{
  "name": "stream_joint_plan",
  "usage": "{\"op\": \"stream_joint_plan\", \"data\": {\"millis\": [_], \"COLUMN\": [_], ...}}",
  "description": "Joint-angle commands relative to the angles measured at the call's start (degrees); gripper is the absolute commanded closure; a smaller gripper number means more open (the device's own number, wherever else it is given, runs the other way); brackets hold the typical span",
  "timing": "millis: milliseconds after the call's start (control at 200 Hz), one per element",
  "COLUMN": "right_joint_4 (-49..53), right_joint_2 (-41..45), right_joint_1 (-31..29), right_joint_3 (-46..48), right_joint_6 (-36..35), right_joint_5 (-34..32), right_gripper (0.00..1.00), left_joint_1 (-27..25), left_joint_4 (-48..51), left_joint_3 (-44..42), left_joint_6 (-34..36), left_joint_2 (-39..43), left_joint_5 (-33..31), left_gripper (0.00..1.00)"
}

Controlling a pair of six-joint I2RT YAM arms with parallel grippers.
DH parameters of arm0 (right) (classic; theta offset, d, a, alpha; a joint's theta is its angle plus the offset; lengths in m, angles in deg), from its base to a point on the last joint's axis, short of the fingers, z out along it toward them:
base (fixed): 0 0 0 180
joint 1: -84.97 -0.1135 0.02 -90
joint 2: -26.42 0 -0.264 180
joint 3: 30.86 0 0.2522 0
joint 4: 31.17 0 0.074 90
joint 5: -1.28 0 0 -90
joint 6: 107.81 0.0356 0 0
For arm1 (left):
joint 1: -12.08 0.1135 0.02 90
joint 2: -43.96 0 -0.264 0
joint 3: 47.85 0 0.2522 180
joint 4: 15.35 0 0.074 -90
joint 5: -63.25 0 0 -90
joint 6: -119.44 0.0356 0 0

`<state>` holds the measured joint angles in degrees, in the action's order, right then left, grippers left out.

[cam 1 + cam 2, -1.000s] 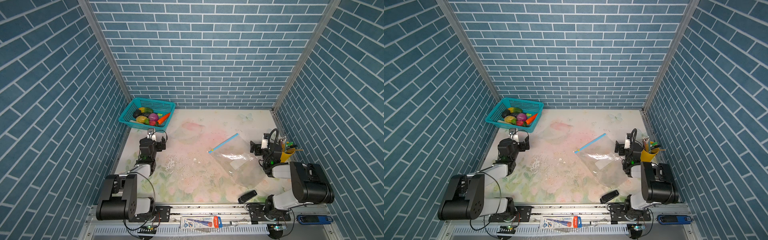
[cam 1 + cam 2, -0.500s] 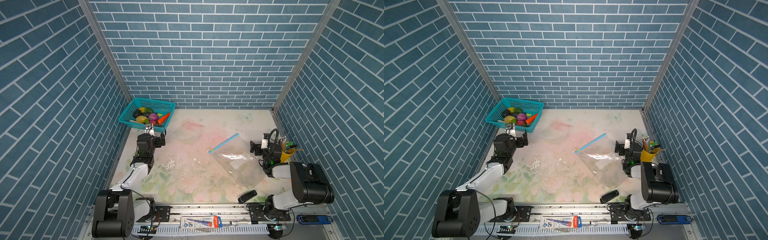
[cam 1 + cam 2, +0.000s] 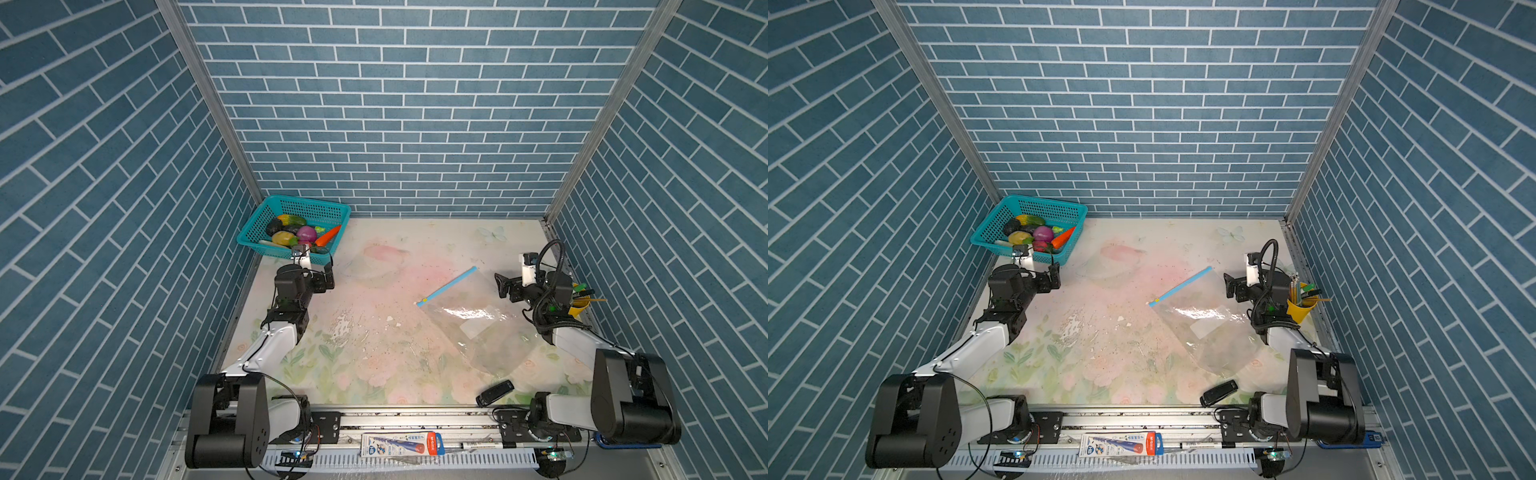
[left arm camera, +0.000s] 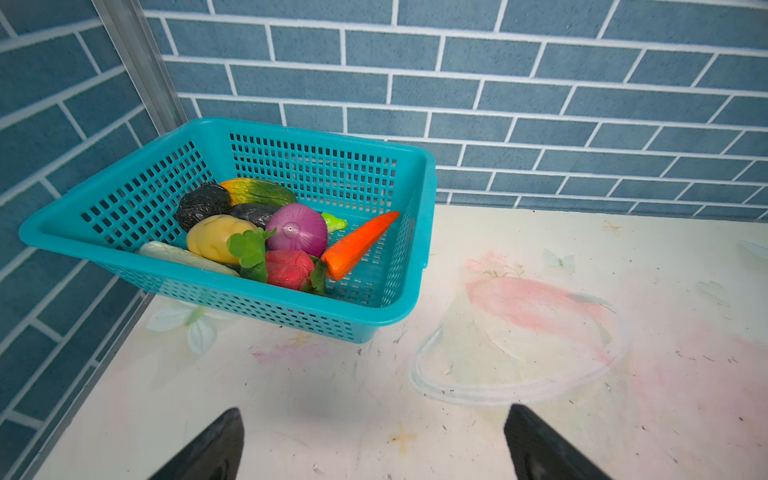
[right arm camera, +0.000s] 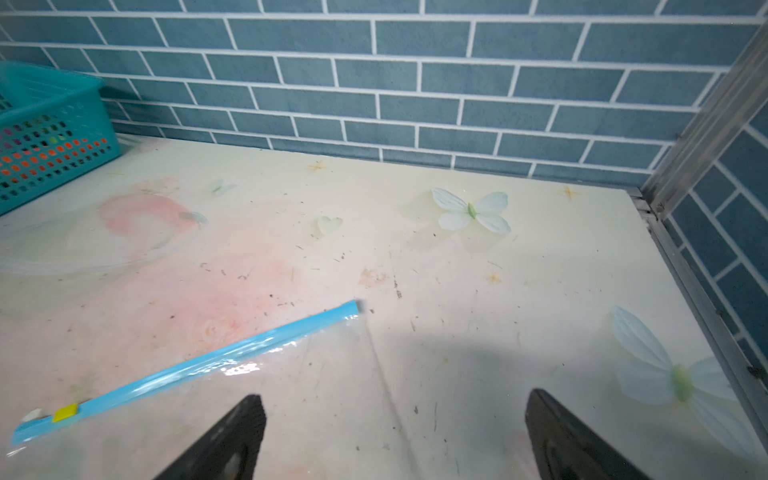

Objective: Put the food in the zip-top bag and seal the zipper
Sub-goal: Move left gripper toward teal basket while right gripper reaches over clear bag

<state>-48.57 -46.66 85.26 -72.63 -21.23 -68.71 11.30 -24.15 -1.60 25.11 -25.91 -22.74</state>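
left gripper (image 4: 374,410) is hovering just short of the basket (image 4: 208,286), jaws spread wide with nothing between them. I'd say it's lining up for a first pick.

food (image 3: 297,236) is all sitting in the basket, upper left of the table (image 3: 374,257) in both top views, tucked into the back corner. carrot (image 4: 357,243) is lying along the basket's right side in a top view and is the most exposed, so probably the easiest grab. onion (image 4: 297,228) is sitting mid-pile, with yellow fruit (image 4: 212,239) and red pepper (image 4: 289,268) beside it.

bag (image 3: 494,349) is lying flat, right of centre, well apart from the basket and empty. zipper (image 5: 195,365) is facing the middle of the table, so the mouth is pointing the basket's way, which is handy for loading. slider tab (image 5: 66,412) is sitting at the zipper's lower-left end in the top views. I can't tell if the zipper is open or closed.

right gripper (image 5: 395,395) is hanging over the bag's upper right corner, jaws spread and holding nothing. My guess is it's placed there to pin or lift the mouth.
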Motion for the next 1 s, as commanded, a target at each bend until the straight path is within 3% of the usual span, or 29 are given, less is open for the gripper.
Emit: {"op": "stream_joint_plan", "data": {"millis": [0,130,335,475,675,805,995], "right_joint_4": [6.7,19.2,33.9,49.2,72.4,82.2,93.8], "right_joint_2": [4.7,8.0,9.0,6.5,1.4,4.2,11.3], "right_joint_1": [-5.3,-13.0,-18.2,-18.8,-19.0,-19.7,-20.6], "right_joint_3": [-1.3,-5.6,-11.1,-18.9,-30.5,-32.3,-31.2], "right_joint_6": [-2.0,1.4,14.0,26.4,35.8,43.6,54.6], "right_joint_5": [0.3,-3.9,-7.3,-12.1,-14.5,-23.1,-29.7], "right_gripper": [0.02,0.01,0.02,0.05,0.01,0.01,0.01], "left_joint_1": [-0.3,-0.3,-0.3,-0.3,-0.3,-0.3,-0.5], "left_joint_4": [-0.2,7.4,17.7,23.1,27.4,29.7,32.3], "left_joint_3": [3.0,11.2,24.7,33.7,42.9,46.3,49.5], "left_joint_6": [-1.2,-3.2,-7.1,-7.3,-8.2,-8.5,-9.4], "left_joint_2": [-0.5,-3.6,-13.6,-21.1,-31.1,-35.3,-39.7], "left_joint_5": [3.0,3.2,1.1,2.4,7.3,8.7,8.6], "left_gripper": [0.01,0.01,0.01,0.01,0.01,0.01,0.03]}}
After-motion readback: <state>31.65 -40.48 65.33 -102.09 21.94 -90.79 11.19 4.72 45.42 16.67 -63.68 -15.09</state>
